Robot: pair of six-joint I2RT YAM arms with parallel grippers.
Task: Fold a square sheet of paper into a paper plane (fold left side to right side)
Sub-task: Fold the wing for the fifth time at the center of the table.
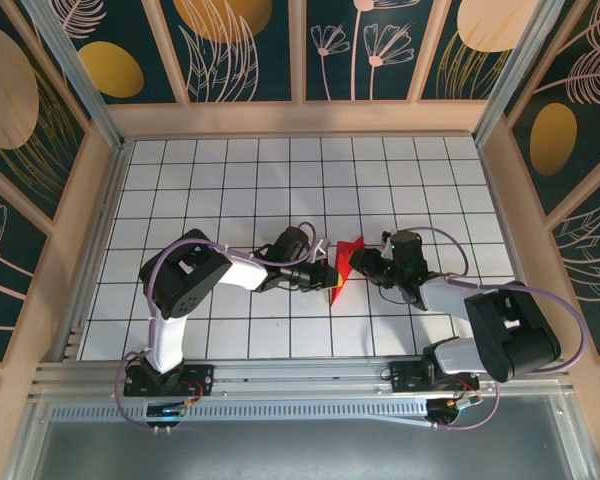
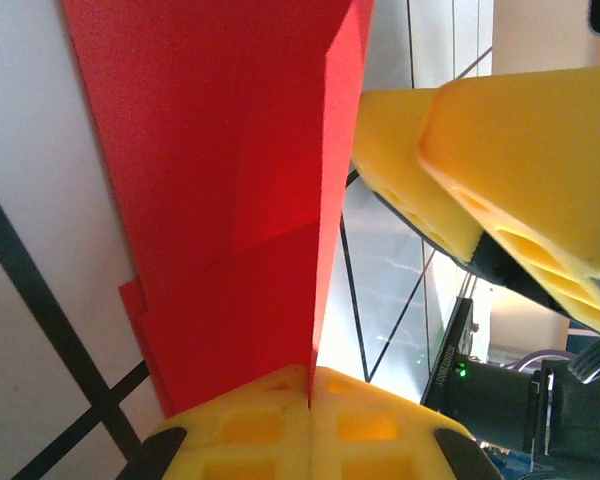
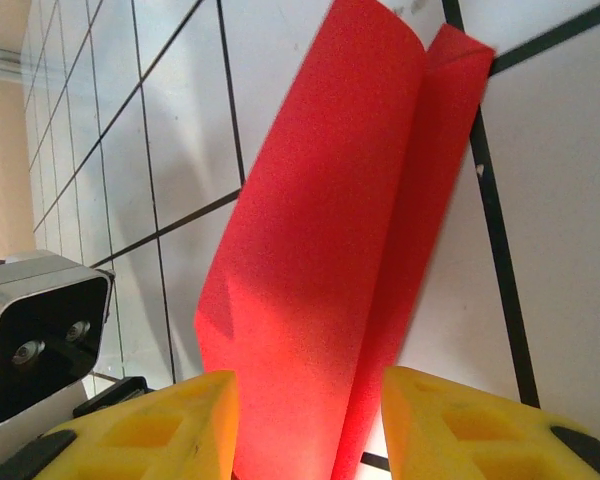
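L hand [image 2: 310, 375] pinched shut on red paper [image 2: 230, 180], R hand [image 3: 308, 380] part-open astride it, no grip yet; risk: uneven squeeze could skew crease or tear it.

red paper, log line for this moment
red paper: folded, layered | left gripper: shut on red paper | right gripper: open, fingers either side of it

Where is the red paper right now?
The red paper is near the middle of the table in the top view, pinched by the left gripper, with the right gripper straddling it.
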